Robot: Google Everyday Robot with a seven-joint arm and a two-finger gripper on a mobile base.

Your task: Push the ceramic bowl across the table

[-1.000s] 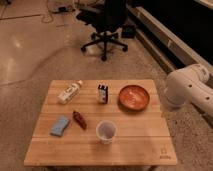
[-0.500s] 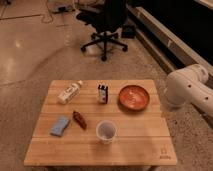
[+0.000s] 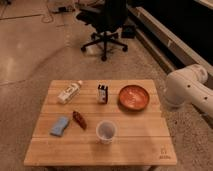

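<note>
The ceramic bowl (image 3: 134, 96), round, shallow and orange-red with a paler inside, sits on the far right part of the wooden slat table (image 3: 130, 147). A white arm segment (image 3: 187, 90) reaches in from the right, just past the table's right edge, beside the bowl and apart from it. The gripper itself is out of view; only the arm's rounded joint shows.
On the table: a translucent plastic cup (image 3: 106, 131) at front centre, a small dark carton (image 3: 102, 93), a white bottle lying down (image 3: 69, 92), a blue sponge (image 3: 60, 126) and a brown-red packet (image 3: 79, 119). A black office chair (image 3: 106, 25) stands on the floor behind.
</note>
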